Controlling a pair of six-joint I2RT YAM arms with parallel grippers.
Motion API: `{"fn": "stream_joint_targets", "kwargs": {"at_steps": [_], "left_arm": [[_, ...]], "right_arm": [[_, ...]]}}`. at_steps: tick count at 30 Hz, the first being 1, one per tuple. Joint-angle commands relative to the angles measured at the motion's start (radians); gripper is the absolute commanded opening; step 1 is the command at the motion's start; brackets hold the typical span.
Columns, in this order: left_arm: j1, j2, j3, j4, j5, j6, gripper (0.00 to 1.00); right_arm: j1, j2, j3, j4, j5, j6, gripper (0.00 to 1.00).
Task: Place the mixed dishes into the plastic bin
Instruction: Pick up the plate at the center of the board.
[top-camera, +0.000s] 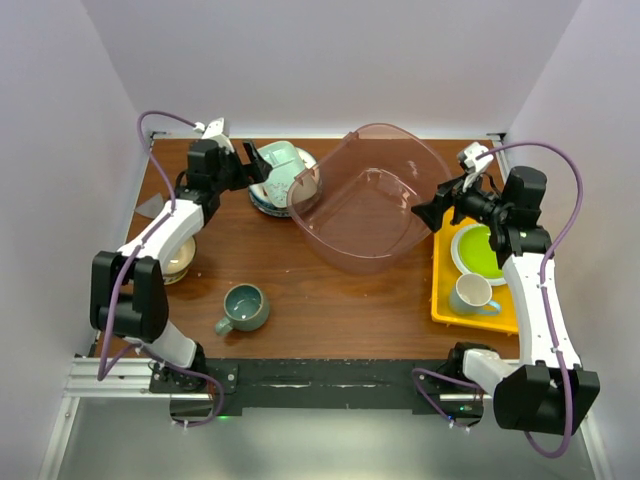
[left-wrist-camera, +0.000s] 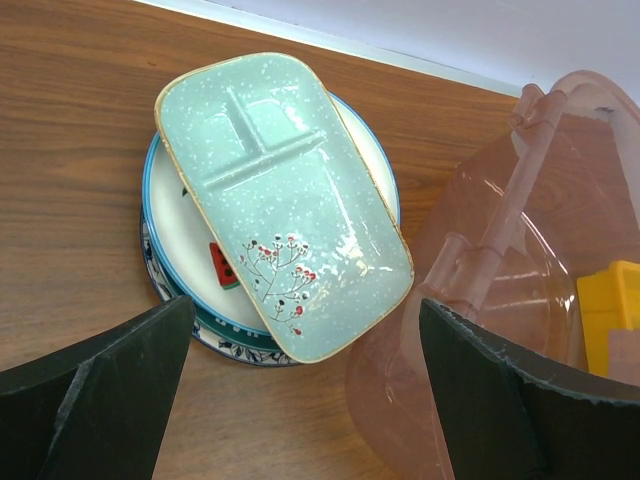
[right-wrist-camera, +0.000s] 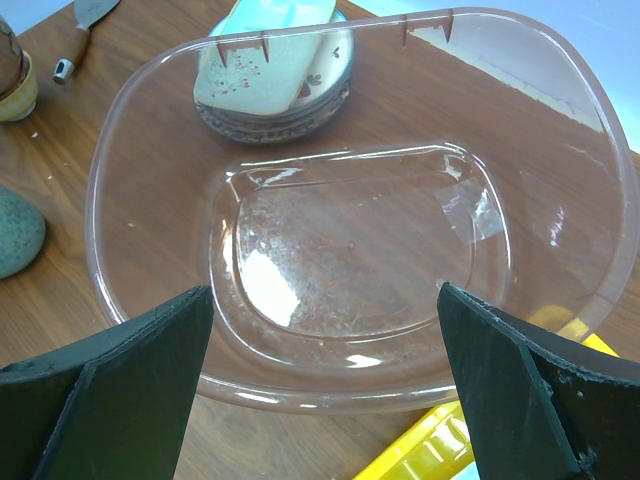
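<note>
Both agape, left claw (left-wrist-camera: 305, 305), right claw (right-wrist-camera: 325, 290), mint dish (left-wrist-camera: 285, 200), long axis diagonal, perhaps tilted

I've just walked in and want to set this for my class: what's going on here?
The job is to move dishes into the plastic bin, which holds nothing yet. The left pincer is open above the mint dish, which lies on a stack of plates beside the bin. The right pincer, also open and empty, points at the bin's right side. The grey-teal mug stands apart, untouched.
</note>
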Motion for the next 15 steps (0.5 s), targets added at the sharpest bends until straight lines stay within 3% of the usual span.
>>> {"fn": "stream_joint_targets", "kwargs": {"at_steps": [1,15], "left_arm": [[0.01,0.026,0.046,0.065,0.028,0.018,1.0],[0.012,0.152,0.13,0.077,0.051,0.012,1.0]], "right_arm": [[-0.001,-0.002,-0.007,0.001,-0.023,-0.024,0.98],[-0.001,0.015,-0.005,-0.01,-0.029,-0.045,0.98]]}}
